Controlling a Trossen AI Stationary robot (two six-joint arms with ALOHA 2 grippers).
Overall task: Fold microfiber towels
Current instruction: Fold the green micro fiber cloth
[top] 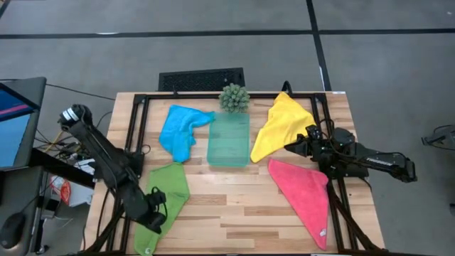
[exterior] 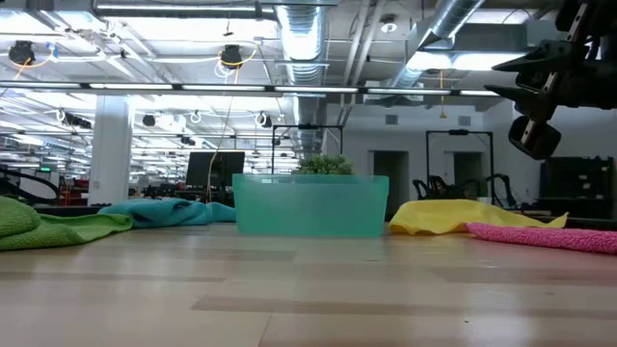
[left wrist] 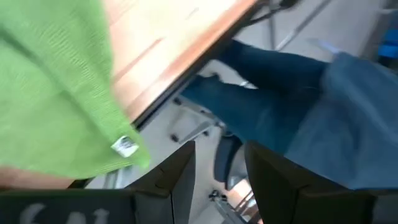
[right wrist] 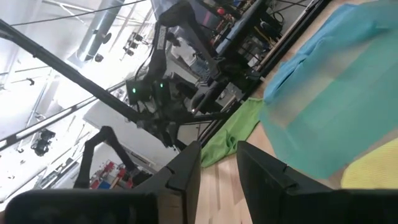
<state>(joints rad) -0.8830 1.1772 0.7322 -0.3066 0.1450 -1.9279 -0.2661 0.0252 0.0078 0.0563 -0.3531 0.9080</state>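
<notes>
Four towels lie crumpled on the wooden table: green point(top: 167, 195) at the near left, blue point(top: 181, 131) at the far left, yellow point(top: 284, 124) at the far right, pink point(top: 306, 195) at the near right. My left gripper point(top: 155, 213) hovers over the green towel's near part, its fingers point(left wrist: 221, 180) a little apart and empty. The towel's tagged corner point(left wrist: 124, 146) lies by the table's near edge. My right gripper point(top: 290, 146) is raised above the table beside the yellow towel's near tip. It is slightly open and empty point(right wrist: 217, 168).
A translucent teal tray point(top: 229, 142) stands mid-table, with a small spiky green plant point(top: 234, 98) behind it. A person's legs in jeans point(left wrist: 280, 93) stand just beyond the table's near edge. Bare wood lies between the green and pink towels point(top: 234, 206).
</notes>
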